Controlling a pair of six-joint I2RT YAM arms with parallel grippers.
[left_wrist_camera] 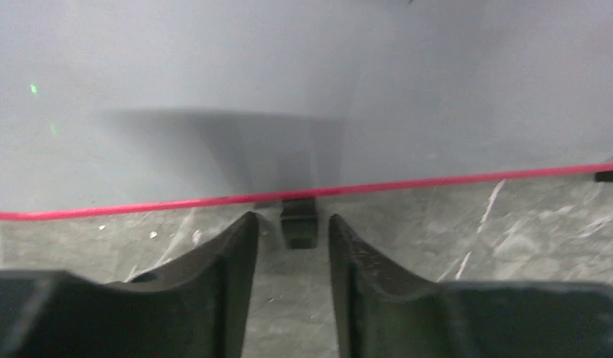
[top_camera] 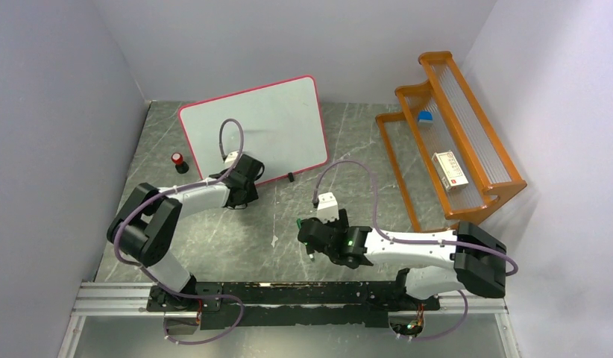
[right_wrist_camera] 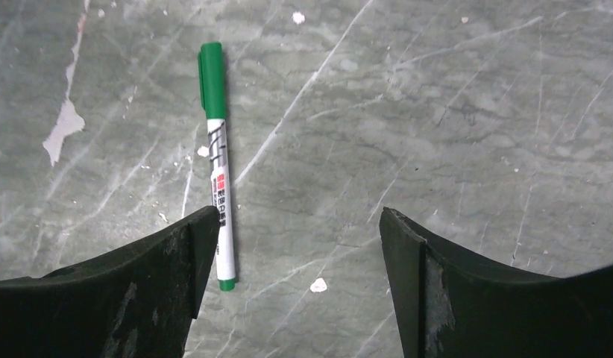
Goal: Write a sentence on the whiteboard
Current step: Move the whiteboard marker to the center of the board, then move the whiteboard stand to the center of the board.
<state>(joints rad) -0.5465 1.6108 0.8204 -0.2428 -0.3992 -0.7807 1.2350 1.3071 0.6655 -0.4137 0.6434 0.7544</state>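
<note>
The whiteboard (top_camera: 268,125), white with a thin pink-red frame, leans at the back left of the table. Its face (left_wrist_camera: 303,82) is blank apart from a small green speck; the sentence is not in view. My left gripper (top_camera: 251,175) is low at the board's bottom edge. In the left wrist view this gripper (left_wrist_camera: 292,218) is open, with one of the board's black feet (left_wrist_camera: 300,224) just beyond its tips. A green-capped marker (right_wrist_camera: 218,160) lies flat on the table. My right gripper (right_wrist_camera: 297,212) hangs wide open over it, the pen beside one finger and untouched.
An orange wooden rack (top_camera: 467,127) stands at the right, holding a blue item (top_camera: 425,116) and a white box (top_camera: 449,168). A small red and black object (top_camera: 178,160) sits left of the board. Grey walls close in on three sides.
</note>
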